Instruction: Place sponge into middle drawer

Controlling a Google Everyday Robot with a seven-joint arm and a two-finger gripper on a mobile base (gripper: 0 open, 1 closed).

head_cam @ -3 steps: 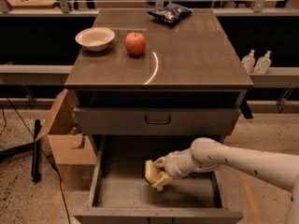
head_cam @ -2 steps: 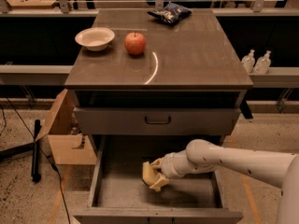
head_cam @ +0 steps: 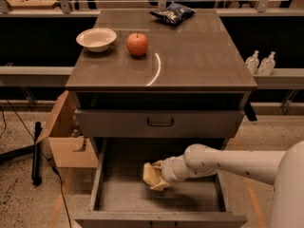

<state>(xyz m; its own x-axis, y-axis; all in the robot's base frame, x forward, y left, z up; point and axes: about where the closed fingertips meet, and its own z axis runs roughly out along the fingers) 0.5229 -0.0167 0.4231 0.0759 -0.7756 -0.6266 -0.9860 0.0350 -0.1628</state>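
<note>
The middle drawer [head_cam: 118,194] stands pulled open below the cabinet, with a flat grey floor and low side walls. My gripper [head_cam: 156,175] reaches into it from the right on a white arm and is shut on the pale yellow sponge [head_cam: 151,174]. The sponge is held at the middle of the drawer, at or just above the floor; I cannot tell whether it touches.
On the cabinet top [head_cam: 199,61] stand a white bowl [head_cam: 96,38], a red apple [head_cam: 137,43] and a dark chip bag [head_cam: 172,13]. A shut drawer front with a dark bar handle [head_cam: 160,122] is above. A cardboard box [head_cam: 64,137] sits left; two bottles [head_cam: 260,63] right.
My gripper with the sponge has moved a little to the left inside the drawer. Nothing else has moved.
</note>
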